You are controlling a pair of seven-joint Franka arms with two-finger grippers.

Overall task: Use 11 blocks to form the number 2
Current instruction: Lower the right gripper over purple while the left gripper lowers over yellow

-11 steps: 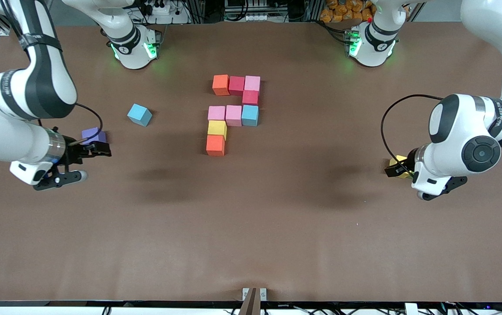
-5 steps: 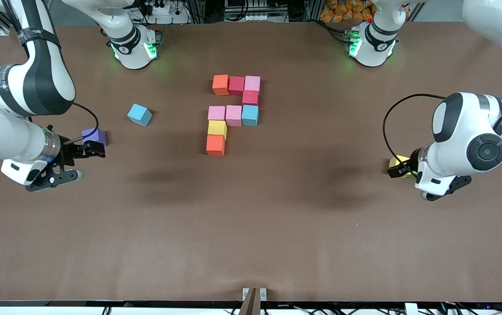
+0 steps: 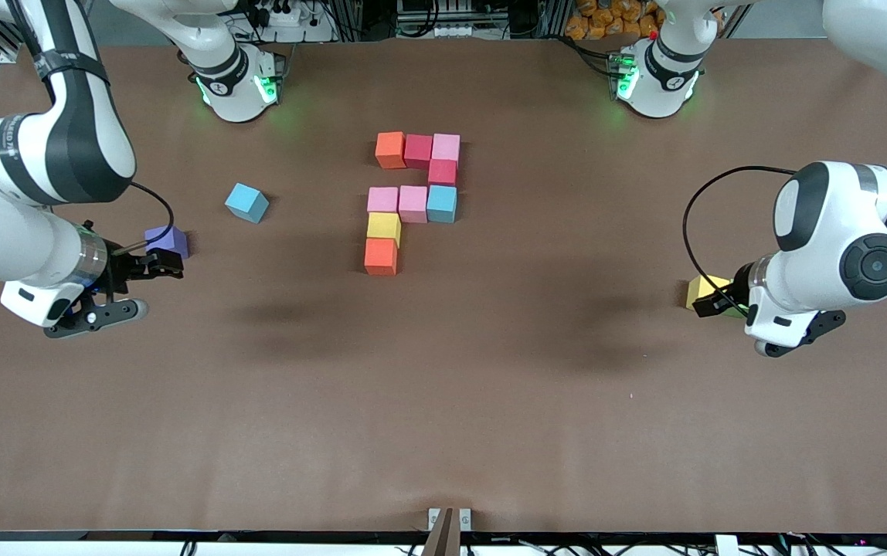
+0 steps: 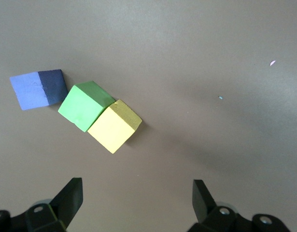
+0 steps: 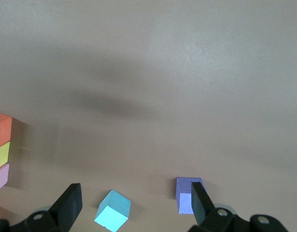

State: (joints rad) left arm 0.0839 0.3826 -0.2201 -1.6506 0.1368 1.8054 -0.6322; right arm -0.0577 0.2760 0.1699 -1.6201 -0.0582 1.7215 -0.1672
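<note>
The right gripper (image 3: 159, 266) hangs well above the table, at mid-height of the frame, at the right arm's end of the table, fingers spread and empty. The purple cube (image 3: 168, 241) sits just above it in the frame. In the right wrist view that cube (image 5: 189, 193) lies against one finger, not between the two, so the gripper likely needs a small sideways shift before it closes. A loose light blue cube (image 3: 247, 202) rests a little nearer the frame's centre.

In the upper middle stands the unfinished 2 (image 3: 412, 201), nine touching cubes. Its bottom row has only the orange cube (image 3: 381, 255), with bare table beside it for two more.

At the left arm's end, at mid-height, the left gripper (image 3: 710, 305) hovers spread and empty over the yellow cube (image 3: 700, 289). The left wrist view shows this cube (image 4: 114, 126) turned diagonal to the finger line and touching a green cube (image 4: 85, 105), so a clean pinch probably calls for a wrist turn. The brown table (image 3: 443, 401) is flat and matte.
</note>
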